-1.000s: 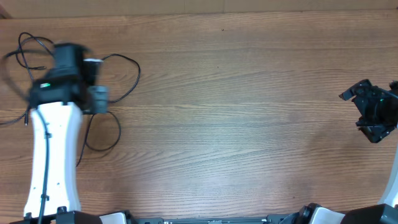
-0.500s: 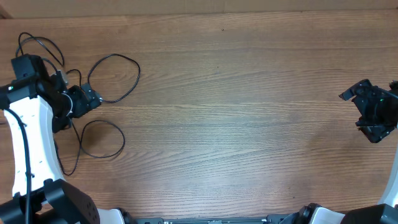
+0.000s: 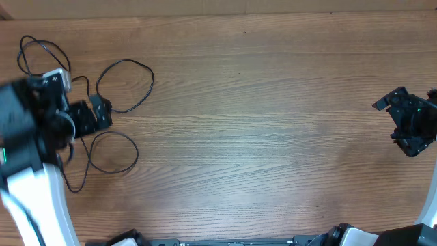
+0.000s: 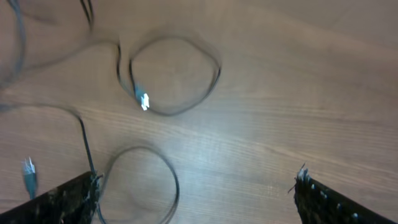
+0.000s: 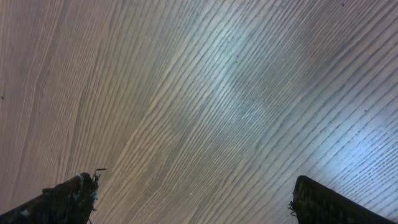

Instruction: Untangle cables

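Observation:
Thin black cables lie in loose loops on the left of the wooden table (image 3: 259,123): one loop (image 3: 151,80) at the top, one (image 3: 135,152) lower down and a smaller tangle (image 3: 41,42) at the far left. My left gripper (image 3: 95,115) hovers over their middle, blurred, open and holding nothing. In the left wrist view the upper loop (image 4: 214,84) carries a pale plug (image 4: 143,100). The lower loop (image 4: 140,148) runs between my open left gripper's (image 4: 198,180) fingers (image 4: 62,199). A second plug (image 4: 28,173) lies left. My right gripper (image 3: 410,126) is far off at the right edge, open (image 5: 193,183) over bare wood.
The left white arm (image 3: 31,198) rises from the front left corner beside the cables. Bare wooden table (image 5: 205,93) stretches between the two grippers. The table's back edge (image 3: 218,14) runs along the top of the overhead view.
My left gripper has opened and the left arm has risen, still over the cables. The lower loop has spread slightly. The right arm has not moved.

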Controlling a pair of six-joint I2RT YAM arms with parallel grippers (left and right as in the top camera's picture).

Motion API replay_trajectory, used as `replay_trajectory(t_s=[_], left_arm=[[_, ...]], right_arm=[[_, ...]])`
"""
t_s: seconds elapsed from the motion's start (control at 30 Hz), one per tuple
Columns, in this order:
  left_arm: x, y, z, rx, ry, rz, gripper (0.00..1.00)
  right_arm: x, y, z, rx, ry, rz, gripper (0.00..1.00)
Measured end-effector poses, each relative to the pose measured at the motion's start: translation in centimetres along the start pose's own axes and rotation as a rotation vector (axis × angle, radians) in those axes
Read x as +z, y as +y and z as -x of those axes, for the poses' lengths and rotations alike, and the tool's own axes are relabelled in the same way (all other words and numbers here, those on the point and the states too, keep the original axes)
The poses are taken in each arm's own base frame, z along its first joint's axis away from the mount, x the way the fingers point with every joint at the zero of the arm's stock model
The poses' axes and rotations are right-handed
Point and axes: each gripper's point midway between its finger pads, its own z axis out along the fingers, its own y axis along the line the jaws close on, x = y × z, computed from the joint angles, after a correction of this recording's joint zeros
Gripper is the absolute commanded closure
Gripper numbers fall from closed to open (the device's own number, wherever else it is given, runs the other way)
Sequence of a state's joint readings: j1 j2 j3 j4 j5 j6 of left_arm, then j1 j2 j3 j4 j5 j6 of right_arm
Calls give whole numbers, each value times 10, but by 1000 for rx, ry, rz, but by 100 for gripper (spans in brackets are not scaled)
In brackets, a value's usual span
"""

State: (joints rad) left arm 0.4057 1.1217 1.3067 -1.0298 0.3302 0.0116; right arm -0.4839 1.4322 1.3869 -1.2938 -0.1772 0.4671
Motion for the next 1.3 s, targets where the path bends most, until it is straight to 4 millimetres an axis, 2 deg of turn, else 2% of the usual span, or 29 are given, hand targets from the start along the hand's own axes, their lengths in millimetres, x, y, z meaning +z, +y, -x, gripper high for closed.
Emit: replay_trajectory(t_s=[0.1,0.23,0.43,0.53,0.67,0.9,1.1,1.23,1.3], left_arm=[[-34,-13,-14,63,-158,-4,0],[-57,-22,-60,96,-257,-7,0],[-71,-27,-112,103,-278,-2,0],[-75,-28,-124,101,-273,-3,0],[-70,-27,-142,76,-201,-3,0],[-67,-26,-159,52,-130,-5,1],[-67,-29,-161,67,-123,-18,0],[-73,-47,-167,166,-139,-117,1],[-80,-62,-163,241,-200,-198,0]], right_arm=[[0,0,0,0,0,0,0],[0,0,0,0,0,-1,0],[0,0,0,-1,0,-1,0],[0,0,0,0,0,-1,0],[0,0,0,-1,0,-1,0],[0,0,0,0,0,-1,0],[0,0,0,0,-1,0,0],[0,0,0,-1,0,-1,0],[0,0,0,0,-1,0,0]])
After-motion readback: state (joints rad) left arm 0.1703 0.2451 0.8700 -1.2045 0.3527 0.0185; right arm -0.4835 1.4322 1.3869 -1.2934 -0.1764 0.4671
